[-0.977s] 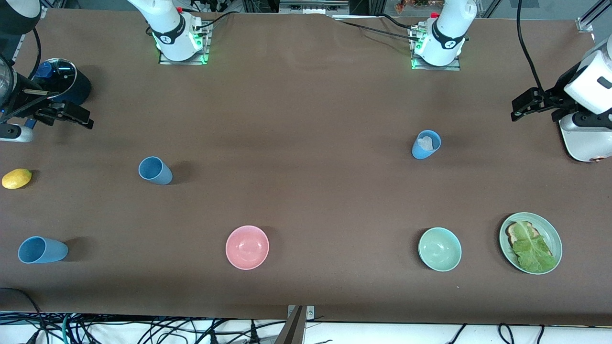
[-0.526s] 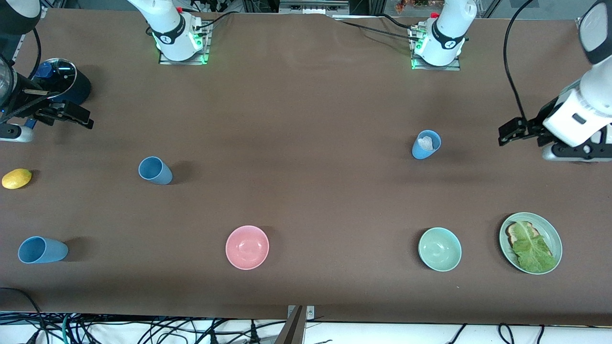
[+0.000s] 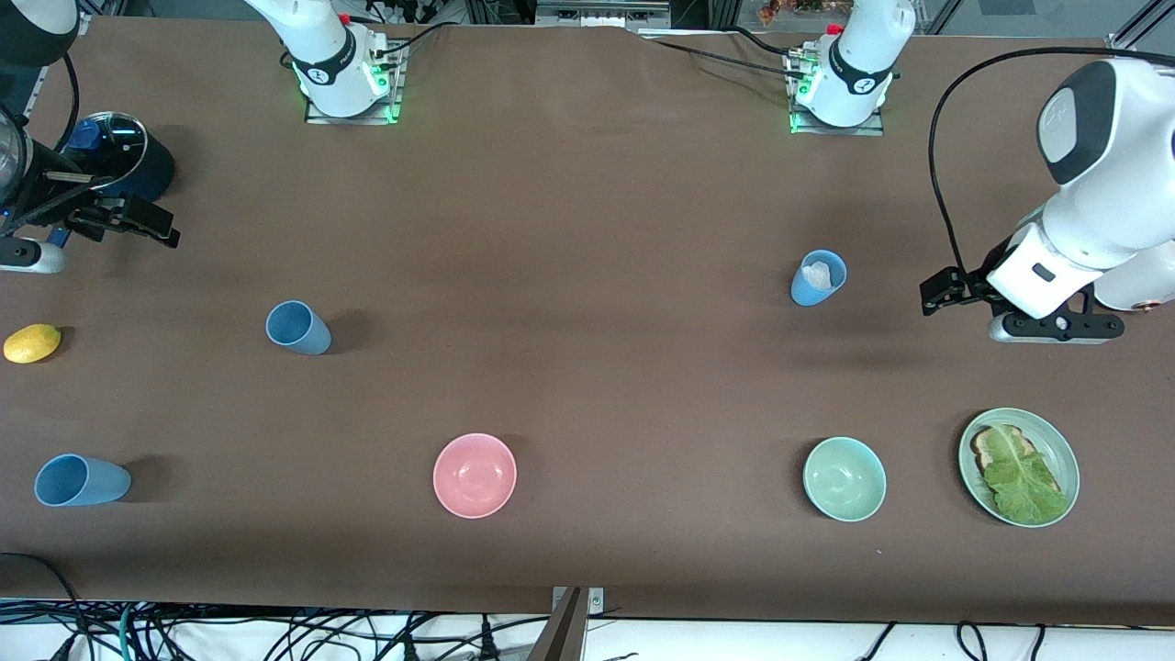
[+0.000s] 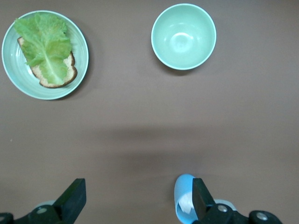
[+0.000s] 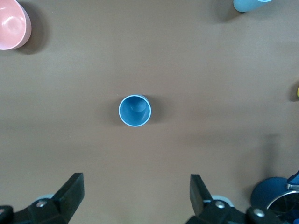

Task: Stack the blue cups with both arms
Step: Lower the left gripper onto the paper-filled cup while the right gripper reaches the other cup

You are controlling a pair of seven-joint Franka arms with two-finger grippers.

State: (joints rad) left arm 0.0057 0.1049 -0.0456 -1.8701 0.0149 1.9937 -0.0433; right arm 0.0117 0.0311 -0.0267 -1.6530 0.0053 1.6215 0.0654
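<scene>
Three light-blue cups sit on the brown table. One cup holds something white and is nearest the left arm's end. My left gripper is open and hovers beside it, toward the left arm's end. In the left wrist view one finger partly covers that cup. A second cup is empty and shows in the middle of the right wrist view. A third cup sits nearer the front camera, by the right arm's end. My right gripper is open and empty beside the navy pot.
A pink bowl, a green bowl and a green plate with toast and lettuce lie along the edge nearest the front camera. A lemon lies at the right arm's end. A white toaster stands by the left arm.
The left arm has swung from over the toaster toward the cup holding the white thing, and its gripper is now lower and closer to that cup. The right arm has not moved.
</scene>
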